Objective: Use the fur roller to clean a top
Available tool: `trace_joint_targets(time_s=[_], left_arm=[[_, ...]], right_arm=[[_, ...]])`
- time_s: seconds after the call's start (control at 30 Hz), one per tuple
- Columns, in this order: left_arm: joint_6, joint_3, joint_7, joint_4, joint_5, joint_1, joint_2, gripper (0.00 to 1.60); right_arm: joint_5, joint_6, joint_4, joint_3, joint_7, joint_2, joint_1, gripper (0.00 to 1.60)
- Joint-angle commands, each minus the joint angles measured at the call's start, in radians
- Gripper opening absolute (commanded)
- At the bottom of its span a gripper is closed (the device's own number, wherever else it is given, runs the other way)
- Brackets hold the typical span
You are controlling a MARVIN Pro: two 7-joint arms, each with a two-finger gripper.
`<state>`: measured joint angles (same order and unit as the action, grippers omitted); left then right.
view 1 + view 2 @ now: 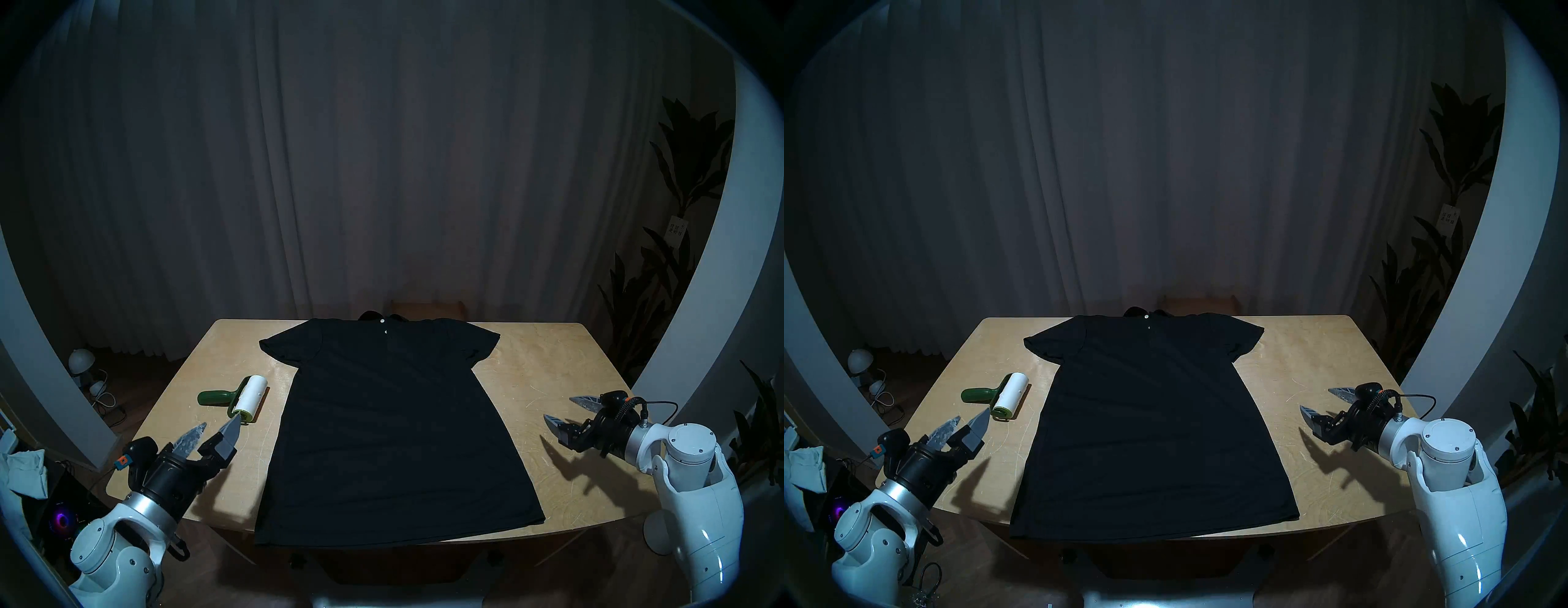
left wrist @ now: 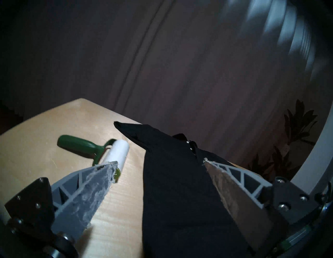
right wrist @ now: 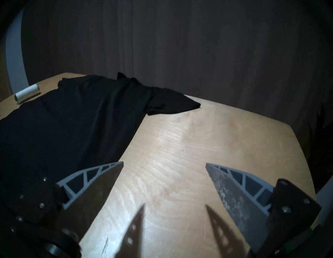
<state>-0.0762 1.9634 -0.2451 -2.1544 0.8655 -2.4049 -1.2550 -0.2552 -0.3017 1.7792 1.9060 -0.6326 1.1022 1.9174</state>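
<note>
Fur roller (image 1: 242, 399) beside flat black top (image 1: 390, 433)

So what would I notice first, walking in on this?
Probably the black T-shirt, spread flat down the middle of the wooden table. Next, the lint roller with its green handle, lying on the table left of the shirt. Both arms are moving at the near corners, jaws open and empty.

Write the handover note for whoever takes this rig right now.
Left gripper: open, empty, above the table's near left part, just short of the lint roller.
Right gripper: open, empty, over bare table right of the black T-shirt.
Lint roller lies on the table left of the shirt, apart from it.
T-shirt lies spread flat, hem over the near edge.
Done: nothing visible.
Left: grasp roller, roll the shirt.
</note>
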Motion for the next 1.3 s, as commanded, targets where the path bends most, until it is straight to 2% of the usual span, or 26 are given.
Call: trace_joint_targets(time_s=[0.0, 0.3, 0.67, 0.97, 1.0, 1.27], left_arm=[[0.045, 0.004, 0.038, 0.018, -0.052, 0.111, 0.040, 1.60], [0.068, -0.018, 0.074, 0.062, -0.099, 0.208, 0.084, 1.60], [0.089, -0.091, 0.102, 0.127, -0.139, 0.324, 0.118, 1.60], [0.107, -0.146, 0.131, 0.215, -0.171, 0.430, 0.137, 1.60], [0.111, -0.149, 0.133, 0.219, -0.174, 0.425, 0.140, 1.60], [0.133, -0.202, 0.159, 0.310, -0.210, 0.527, 0.151, 1.60]], right_arm=[[-0.016, 0.025, 0.026, -0.040, 0.070, 0.081, -0.082, 1.60], [-0.019, 0.041, 0.030, -0.104, 0.162, 0.146, -0.154, 1.60], [-0.011, 0.063, 0.014, -0.165, 0.283, 0.225, -0.211, 1.60], [0.000, 0.080, -0.017, -0.212, 0.397, 0.286, -0.258, 1.60], [0.002, 0.081, -0.020, -0.215, 0.408, 0.292, -0.261, 1.60], [0.029, 0.096, -0.068, -0.230, 0.517, 0.333, -0.301, 1.60]])
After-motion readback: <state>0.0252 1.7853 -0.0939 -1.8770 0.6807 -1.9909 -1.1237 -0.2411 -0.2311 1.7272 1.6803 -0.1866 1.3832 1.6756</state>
